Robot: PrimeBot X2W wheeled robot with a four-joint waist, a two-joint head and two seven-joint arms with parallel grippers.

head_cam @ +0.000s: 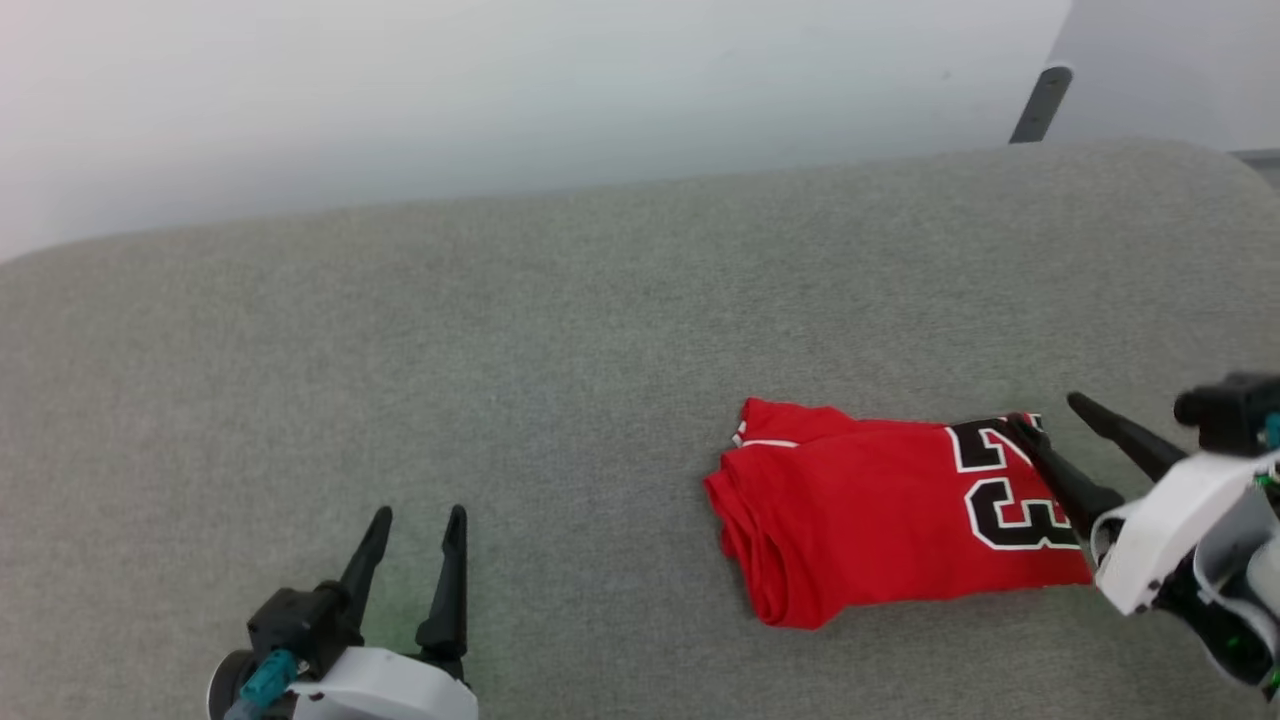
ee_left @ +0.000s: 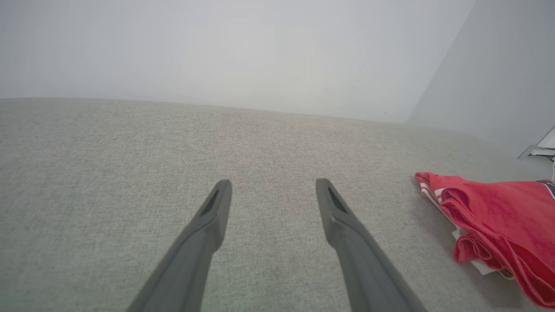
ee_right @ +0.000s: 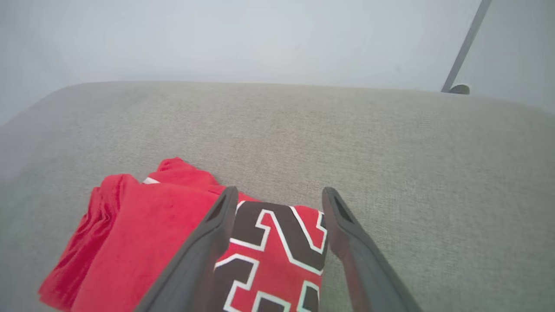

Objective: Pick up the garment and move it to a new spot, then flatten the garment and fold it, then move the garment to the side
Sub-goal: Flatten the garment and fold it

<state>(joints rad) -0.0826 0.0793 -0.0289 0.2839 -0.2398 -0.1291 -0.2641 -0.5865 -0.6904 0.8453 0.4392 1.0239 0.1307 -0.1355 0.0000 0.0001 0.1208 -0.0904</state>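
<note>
You're seeing the garment [head_cam: 880, 530] lying folded toward the cushion's [head_cam: 500, 350] right edge, red w/ black 23 (partly behind a finger); left gripper [head_cam: 420, 512] and right gripper [head_cam: 1043, 410] both standing apart.

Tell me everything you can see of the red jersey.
The red jersey lies folded on the grey fabric surface, on the robot's right. Soft knit, black white-outlined 23 facing up, white-striped trim at one far corner, stacked folds along its left edge. The open right claw straddles its number end; contact unclear.

— Where is this?
— Seemingly a bare test room or lab: plain white wall [head_cam: 500, 90], a broad padded surface [head_cam: 450, 330] covered in grey woven fabric with rounded corners, and a slanted grey metal pole [head_cam: 1040, 105] behind its far right corner.
</note>
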